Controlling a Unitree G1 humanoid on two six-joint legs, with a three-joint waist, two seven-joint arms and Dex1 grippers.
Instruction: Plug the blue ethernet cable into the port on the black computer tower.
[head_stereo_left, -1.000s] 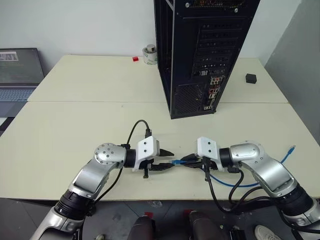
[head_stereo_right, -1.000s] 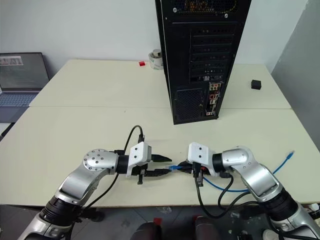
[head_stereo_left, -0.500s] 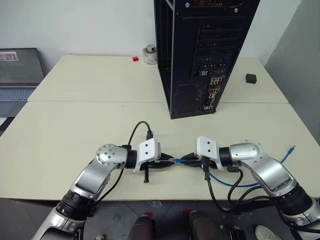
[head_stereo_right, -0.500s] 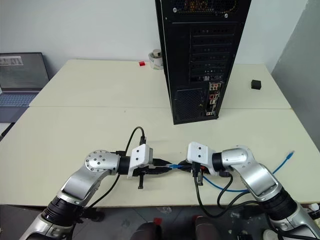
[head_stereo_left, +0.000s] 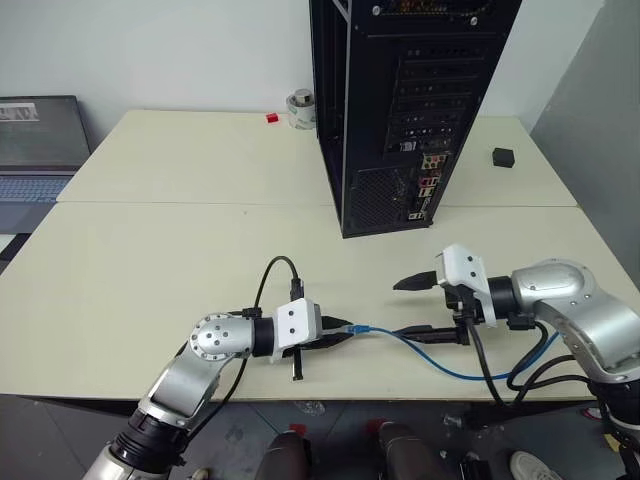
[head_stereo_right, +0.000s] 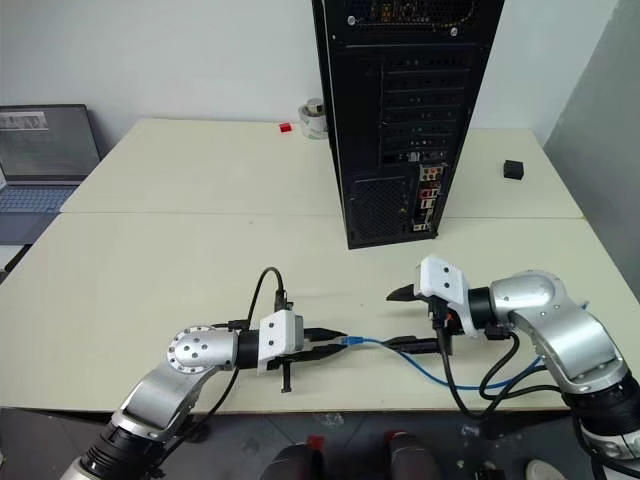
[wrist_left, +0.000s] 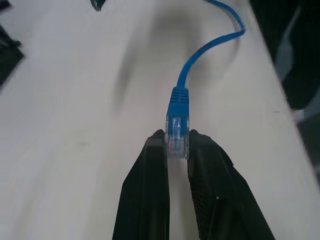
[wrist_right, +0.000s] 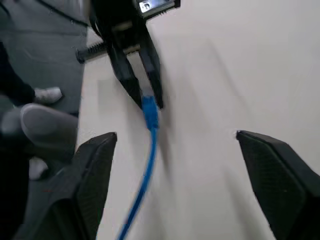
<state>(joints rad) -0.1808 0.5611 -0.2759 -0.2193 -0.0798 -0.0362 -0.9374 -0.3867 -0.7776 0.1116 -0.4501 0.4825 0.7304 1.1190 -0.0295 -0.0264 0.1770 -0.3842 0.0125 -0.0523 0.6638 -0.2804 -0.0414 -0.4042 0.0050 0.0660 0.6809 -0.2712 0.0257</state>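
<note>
Left eye view, black computer tower (head_stereo_left: 400, 110): stands upright well beyond both grippers, rear panel facing them.
Table (head_stereo_left: 150, 260): crossed by cables under the arms.
Right gripper (head_stereo_left: 418, 305): fingers spread wide, holding nothing, lifted just off the cord.
Left gripper (wrist_left: 177, 145): pinched closed on the plug, which juts out past its tips.
Blue ethernet cable (head_stereo_left: 430, 357): runs from the left gripper's tips beneath the right one, then curves up to the right on the tabletop.
Port (head_stereo_left: 424, 160): in the rear connector cluster, unoccupied.
Progress: plug gripped by the left gripper; carrying, aligning and inserting remain.
</note>
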